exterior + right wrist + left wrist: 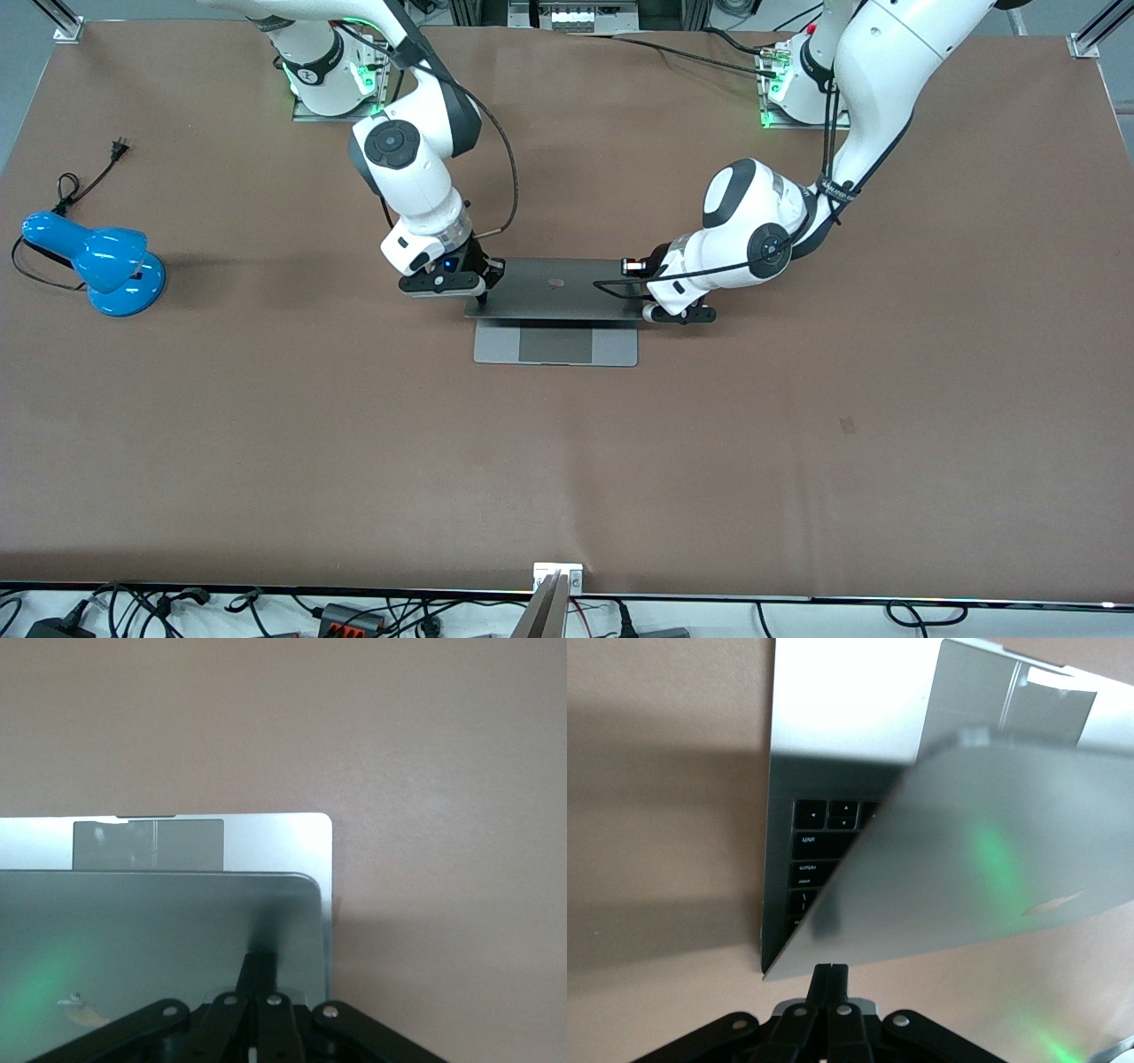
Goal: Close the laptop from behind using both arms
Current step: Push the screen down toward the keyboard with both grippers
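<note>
The silver-grey laptop (pixel 554 288) sits mid-table, its lid tilted low over the base, with the palm rest and trackpad (pixel 555 346) still showing. My right gripper (pixel 483 301) is shut, its fingertips resting on the lid's back at the corner toward the right arm's end. It also shows in the right wrist view (pixel 259 958) against the lid (pixel 159 939). My left gripper (pixel 645 306) is shut and touches the lid's other corner. In the left wrist view, the left gripper (pixel 831 970) meets the lid (pixel 992 859) below the black keys (pixel 824 850).
A blue desk lamp (pixel 97 261) with a black cord lies toward the right arm's end of the brown table (pixel 797 443). Cables and plugs run along the table's front edge (pixel 354 611).
</note>
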Tool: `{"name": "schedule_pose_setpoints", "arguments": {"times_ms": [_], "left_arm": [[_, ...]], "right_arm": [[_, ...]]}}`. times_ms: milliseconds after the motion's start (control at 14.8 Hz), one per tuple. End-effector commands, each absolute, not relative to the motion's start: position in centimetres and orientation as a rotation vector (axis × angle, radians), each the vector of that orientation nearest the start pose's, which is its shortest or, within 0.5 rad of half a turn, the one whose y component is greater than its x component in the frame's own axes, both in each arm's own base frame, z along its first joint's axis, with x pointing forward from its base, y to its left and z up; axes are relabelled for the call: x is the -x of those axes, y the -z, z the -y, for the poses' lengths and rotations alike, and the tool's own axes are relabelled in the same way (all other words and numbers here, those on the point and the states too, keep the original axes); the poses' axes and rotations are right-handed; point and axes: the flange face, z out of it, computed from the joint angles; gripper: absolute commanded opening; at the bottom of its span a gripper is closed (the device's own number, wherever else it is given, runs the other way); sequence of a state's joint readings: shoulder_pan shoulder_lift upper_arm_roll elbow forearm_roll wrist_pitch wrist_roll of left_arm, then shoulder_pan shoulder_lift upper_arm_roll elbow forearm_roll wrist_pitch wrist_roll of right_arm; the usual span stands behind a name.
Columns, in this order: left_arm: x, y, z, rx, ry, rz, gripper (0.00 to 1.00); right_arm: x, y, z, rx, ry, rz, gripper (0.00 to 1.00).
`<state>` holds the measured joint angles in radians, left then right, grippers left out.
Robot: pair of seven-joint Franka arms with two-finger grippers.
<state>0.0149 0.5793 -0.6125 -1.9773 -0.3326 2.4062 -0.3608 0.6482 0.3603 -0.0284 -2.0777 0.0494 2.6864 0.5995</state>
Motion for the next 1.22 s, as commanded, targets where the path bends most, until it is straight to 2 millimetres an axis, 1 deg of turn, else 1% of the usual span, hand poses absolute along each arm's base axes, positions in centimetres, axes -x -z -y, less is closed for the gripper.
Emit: {"name": "schedule_pose_setpoints", "arguments": {"times_ms": [0, 68, 271, 339, 407, 475, 542, 610, 678, 814, 881, 1153], "left_arm": [[-51.4, -21.1, 34.3, 3.514, -0.548, 0.131, 0.0], [-51.6, -20.9, 34.6, 3.514, -0.544, 0.126, 0.0], [-52.0, -19.9, 34.6, 3.51, -0.559, 0.142, 0.0], [-52.0, -19.9, 34.5, 3.507, -0.557, 0.144, 0.0], [-52.1, -19.8, 34.4, 3.507, -0.557, 0.147, 0.0], [-52.0, -19.4, 34.4, 3.505, -0.568, 0.15, 0.0], [-52.2, -19.2, 34.5, 3.508, -0.571, 0.156, 0.0], [-52.1, -18.5, 34.6, 3.504, -0.571, 0.161, 0.0], [-52.2, -18.1, 34.8, 3.507, -0.535, 0.161, 0.0], [-51.9, -17.2, 34.9, 3.48, -0.511, 0.139, 0.0], [-52.2, -17.1, 34.8, 3.475, -0.498, 0.143, 0.0], [-52.1, -16.6, 34.8, 3.47, -0.511, 0.145, 0.0]], "right_arm": [[-51.6, -26.3, -36.4, 2.974, 0.312, -0.018, 0.0], [-51.9, -25.4, -36.7, 2.979, 0.303, -0.024, 0.0], [-52.1, -23.8, -36.9, 2.98, 0.304, -0.026, 0.0], [-52.3, -23.4, -37.0, 2.973, 0.315, -0.026, 0.0], [-52.4, -23.3, -37.2, 2.971, 0.318, -0.023, 0.0], [-52.4, -22.7, -37.2, 2.975, 0.311, -0.028, 0.0], [-52.6, -22.6, -37.5, 2.972, 0.316, -0.025, 0.0], [-52.7, -21.9, -37.5, 2.976, 0.312, -0.027, 0.0], [-52.7, -21.3, -37.5, 2.981, 0.303, -0.025, 0.0], [-52.7, -20.7, -37.7, 2.985, 0.295, -0.025, 0.0], [-52.8, -20.3, -37.7, 2.984, 0.297, -0.025, 0.0], [-52.5, -18.3, -37.7, 2.991, 0.289, -0.02, 0.0]]}}
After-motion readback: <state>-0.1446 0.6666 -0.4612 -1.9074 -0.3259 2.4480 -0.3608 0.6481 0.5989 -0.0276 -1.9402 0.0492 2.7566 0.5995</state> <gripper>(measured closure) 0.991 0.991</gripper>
